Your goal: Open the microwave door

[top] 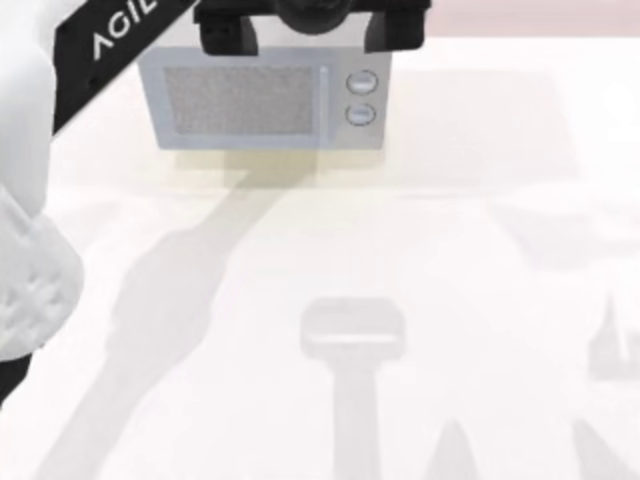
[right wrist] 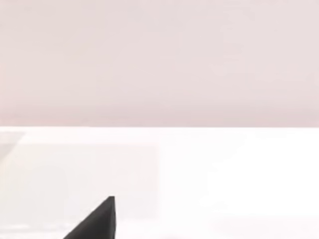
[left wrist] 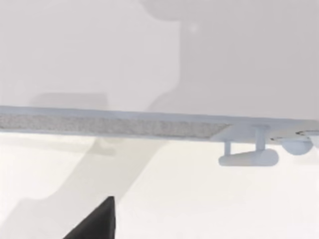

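My left arm [top: 30, 190] reaches along the top view's left edge toward the microwave [top: 262, 100], which stands at the far side of the bench [top: 330, 260], left of centre, its front facing the near edge. The microwave door [top: 238, 100] sits shut and flush, its long axis running left to right across the front, with the handle [left wrist: 247, 157] a vertical strip at the door's right edge beside the two knobs [top: 361, 97]. The left wrist view shows the door edge-on with the handle standing proud. I cannot tell how either arm's jaws stand; the right arm is out of the top view. As I judge it, the risk is jaws meeting the nearby knobs instead, or slipping off the slim handle.
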### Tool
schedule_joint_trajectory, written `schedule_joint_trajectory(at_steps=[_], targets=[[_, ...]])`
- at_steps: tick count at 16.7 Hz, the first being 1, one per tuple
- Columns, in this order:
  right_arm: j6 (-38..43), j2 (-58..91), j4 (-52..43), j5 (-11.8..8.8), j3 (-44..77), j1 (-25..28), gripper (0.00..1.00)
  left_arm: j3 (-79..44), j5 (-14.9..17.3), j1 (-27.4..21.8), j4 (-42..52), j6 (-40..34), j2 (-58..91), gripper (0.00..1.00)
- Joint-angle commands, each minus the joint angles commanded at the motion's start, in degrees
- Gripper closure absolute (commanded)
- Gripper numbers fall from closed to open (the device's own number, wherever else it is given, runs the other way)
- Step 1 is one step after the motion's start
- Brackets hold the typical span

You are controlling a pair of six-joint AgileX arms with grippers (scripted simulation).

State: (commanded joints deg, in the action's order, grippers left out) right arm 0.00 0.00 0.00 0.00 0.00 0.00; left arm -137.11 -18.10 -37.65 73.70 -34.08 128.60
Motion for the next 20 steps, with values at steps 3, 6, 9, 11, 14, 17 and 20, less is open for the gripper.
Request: schedule_joint_trajectory(at_steps=[3,6,9,11,14,17,20], targets=[[0.00,0.00,0.00,0.00,0.00,0.00,0.00,0.81,0.19,0.44,-1.10,0.37,0.31,0.00],[0.00,0.00,0.00,0.00,0.00,0.00,0.00,3.92,0.66,1.47,-6.38,1.42,1.97,0.00],[0.00,0.00,0.00,0.00,0.00,0.00,0.00,7.45,1.20,2.67,-12.44,2.58,3.93,0.00],[0.00,0.00,0.00,0.00,0.00,0.00,0.00,8.49,1.36,3.04,-13.96,2.93,4.58,0.00],[0.00,0.00,0.00,0.00,0.00,0.00,0.00,8.50,1.37,3.04,-13.98,2.93,4.59,0.00],[0.00,0.00,0.00,0.00,0.00,0.00,0.00,8.50,1.37,3.04,-13.98,2.93,4.59,0.23],[0.00,0.00,0.00,0.00,0.00,0.00,0.00,8.50,1.37,3.04,-13.98,2.93,4.59,0.45]])
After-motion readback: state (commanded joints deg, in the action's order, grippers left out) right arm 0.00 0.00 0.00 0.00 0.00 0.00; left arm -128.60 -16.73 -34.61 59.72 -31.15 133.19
